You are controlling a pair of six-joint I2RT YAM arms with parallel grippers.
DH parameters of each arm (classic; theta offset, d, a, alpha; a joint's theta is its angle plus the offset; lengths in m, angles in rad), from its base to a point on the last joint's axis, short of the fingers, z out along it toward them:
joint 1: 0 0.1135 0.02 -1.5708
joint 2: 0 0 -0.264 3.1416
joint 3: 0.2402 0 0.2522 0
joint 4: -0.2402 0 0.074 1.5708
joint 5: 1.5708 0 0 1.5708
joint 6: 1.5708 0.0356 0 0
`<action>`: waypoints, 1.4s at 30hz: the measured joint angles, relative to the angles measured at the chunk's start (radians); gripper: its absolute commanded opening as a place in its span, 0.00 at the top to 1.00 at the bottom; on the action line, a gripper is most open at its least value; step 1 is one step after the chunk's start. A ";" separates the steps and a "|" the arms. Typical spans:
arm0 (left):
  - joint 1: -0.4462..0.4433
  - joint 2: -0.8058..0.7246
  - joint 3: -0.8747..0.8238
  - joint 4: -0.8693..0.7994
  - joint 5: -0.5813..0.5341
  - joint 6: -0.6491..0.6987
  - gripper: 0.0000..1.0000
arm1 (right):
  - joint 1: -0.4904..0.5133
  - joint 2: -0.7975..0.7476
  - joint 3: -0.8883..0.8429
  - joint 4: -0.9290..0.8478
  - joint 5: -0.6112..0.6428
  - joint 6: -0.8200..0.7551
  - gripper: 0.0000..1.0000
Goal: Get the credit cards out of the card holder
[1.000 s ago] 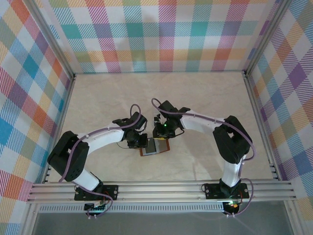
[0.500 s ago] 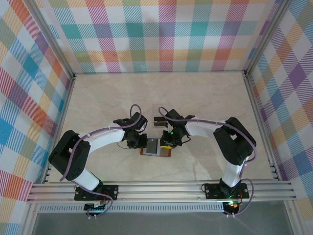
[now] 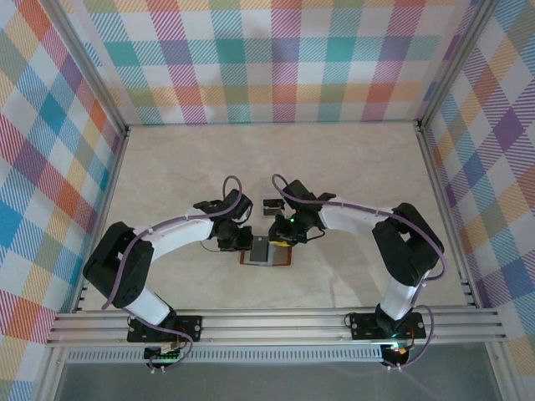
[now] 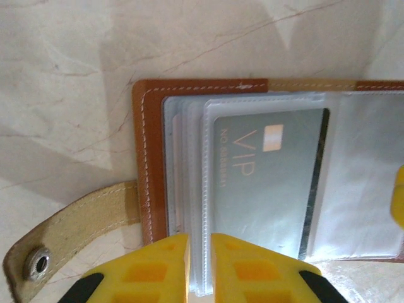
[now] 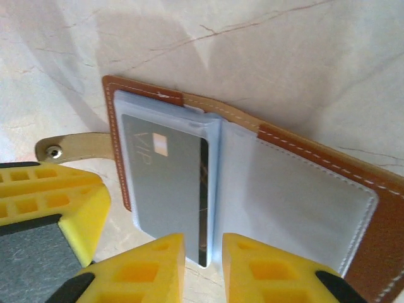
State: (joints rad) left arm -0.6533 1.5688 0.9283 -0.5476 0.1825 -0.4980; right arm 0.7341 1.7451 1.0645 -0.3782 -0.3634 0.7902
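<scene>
Card holder point(image 3: 269, 255) lies open flat on the tabletop point(image 3: 359, 167), center-near, between my claws.
Left claw point(image 4: 200, 265) hovers over its sleeve pages. Right claw point(image 5: 203, 268) hovers over the edge of the credit card point(image 5: 165, 189), not gripping it. The card looks thin, stiff and slick: take the edge.

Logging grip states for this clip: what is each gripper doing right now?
Left gripper: slightly open, empty, over the clear plastic sleeves of the brown leather card holder.
Right gripper: slightly open, empty, over the edge of the sleeved grey VIP card.
</scene>
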 measured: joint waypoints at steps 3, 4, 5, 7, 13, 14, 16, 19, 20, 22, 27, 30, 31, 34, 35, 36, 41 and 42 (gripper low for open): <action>0.000 0.012 0.011 0.004 0.000 0.005 0.82 | 0.010 -0.002 -0.007 0.033 -0.010 0.027 0.76; 0.000 0.018 0.013 0.005 0.000 0.009 0.82 | 0.014 -0.002 -0.012 0.043 -0.013 0.038 0.76; 0.000 0.024 0.014 0.005 0.000 0.010 0.82 | 0.014 -0.002 -0.016 0.052 -0.014 0.045 0.76; 0.000 0.041 0.018 0.005 0.000 0.017 0.82 | 0.019 -0.002 -0.029 0.072 -0.016 0.063 0.77; 0.000 0.085 0.019 0.011 0.000 0.024 0.82 | 0.019 0.010 -0.066 0.129 -0.016 0.086 0.78; 0.000 0.087 0.019 0.013 0.002 0.025 0.83 | 0.019 0.018 -0.066 0.137 -0.016 0.086 0.78; 0.000 0.087 0.019 0.016 0.002 0.025 0.83 | 0.019 0.037 -0.066 0.154 -0.016 0.086 0.78; 0.000 0.087 0.019 0.019 0.001 0.024 0.83 | 0.019 0.062 -0.066 0.168 -0.016 0.085 0.79; 0.000 0.087 0.018 0.019 0.000 0.024 0.83 | 0.019 0.068 -0.066 0.171 -0.016 0.085 0.79; 0.000 0.086 0.016 0.023 0.000 0.024 0.83 | 0.019 0.075 -0.066 0.176 -0.017 0.084 0.81; 0.000 0.067 -0.010 0.037 -0.001 0.021 0.83 | 0.019 0.076 -0.066 0.195 -0.024 0.077 0.86; 0.000 0.052 -0.029 0.052 -0.001 0.016 0.83 | 0.019 0.076 -0.066 0.202 -0.025 0.066 0.89; 0.000 0.047 -0.035 0.056 -0.001 0.015 0.83 | 0.019 0.076 -0.066 0.203 -0.025 0.063 0.91; 0.000 0.030 -0.054 0.063 -0.001 0.008 0.83 | 0.019 0.076 -0.066 0.206 -0.033 0.058 0.93; 0.000 0.026 -0.059 0.063 -0.001 0.005 0.83 | 0.019 0.076 -0.066 0.206 -0.034 0.057 0.94; 0.000 0.021 -0.063 0.063 -0.001 0.002 0.83 | 0.019 0.076 -0.066 0.206 -0.035 0.055 0.95; 0.000 0.015 -0.072 0.068 -0.002 -0.008 0.83 | 0.019 0.076 -0.066 0.201 -0.031 0.043 0.99; 0.000 0.014 -0.074 0.070 -0.001 -0.010 0.83 | 0.019 0.076 -0.066 0.200 -0.031 0.040 0.99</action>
State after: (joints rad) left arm -0.6533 1.5826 0.8539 -0.4774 0.1814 -0.5079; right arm 0.7532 1.8214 0.9989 -0.1783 -0.3943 0.8299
